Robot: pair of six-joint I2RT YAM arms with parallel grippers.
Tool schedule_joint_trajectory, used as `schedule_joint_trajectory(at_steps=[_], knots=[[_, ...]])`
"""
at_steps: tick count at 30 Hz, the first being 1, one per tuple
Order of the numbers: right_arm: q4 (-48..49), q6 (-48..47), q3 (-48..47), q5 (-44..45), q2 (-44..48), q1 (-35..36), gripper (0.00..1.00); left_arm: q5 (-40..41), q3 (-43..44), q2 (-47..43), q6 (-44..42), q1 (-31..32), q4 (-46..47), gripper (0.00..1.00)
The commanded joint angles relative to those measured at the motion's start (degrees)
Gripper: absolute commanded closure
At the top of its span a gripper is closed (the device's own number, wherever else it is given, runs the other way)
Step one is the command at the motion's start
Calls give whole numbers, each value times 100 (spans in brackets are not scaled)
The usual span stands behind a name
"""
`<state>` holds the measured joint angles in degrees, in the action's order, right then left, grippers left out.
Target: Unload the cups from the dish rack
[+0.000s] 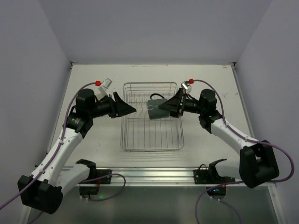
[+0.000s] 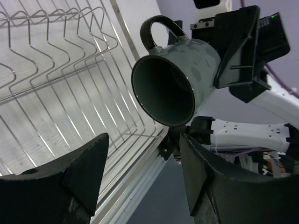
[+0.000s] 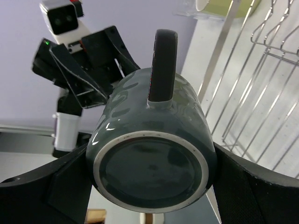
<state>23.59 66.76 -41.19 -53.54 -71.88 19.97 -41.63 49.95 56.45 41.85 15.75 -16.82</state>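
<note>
Mug [image 1: 158, 110], dark grey, pinched sideways in right gripper [image 1: 166, 108] above dish rack [image 1: 125, 116]; left gripper [image 2: 142, 177] spread, empty; best lifted clear of wires.

Sideways grey mug [image 1: 158, 110], handle up, above dish rack [image 1: 150, 150]

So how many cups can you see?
1 for sure: the dark mug, held sideways in the jaws of the right gripper over the dish rack. Something clear and yellowish at the top edge of the right wrist view may be more cups.
</note>
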Motion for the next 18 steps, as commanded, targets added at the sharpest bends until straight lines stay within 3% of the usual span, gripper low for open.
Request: schedule_joint_trajectory(at_steps=[1, 6, 10, 18], knots=[[2183, 1303, 146, -96, -72, -10, 100, -337, -345, -397, 920, 69, 1338, 34], [2431, 1586, 261, 159, -134, -10, 100, -723, -794, -635, 1299, 130, 2488, 24], [2650, 1770, 252, 124, -195, -2, 100, -803, -987, -679, 1449, 183, 2868, 17], [2764, 1902, 103, 186, -449, 200, 100, -926, -1304, -565, 1993, 385, 3921, 16]])
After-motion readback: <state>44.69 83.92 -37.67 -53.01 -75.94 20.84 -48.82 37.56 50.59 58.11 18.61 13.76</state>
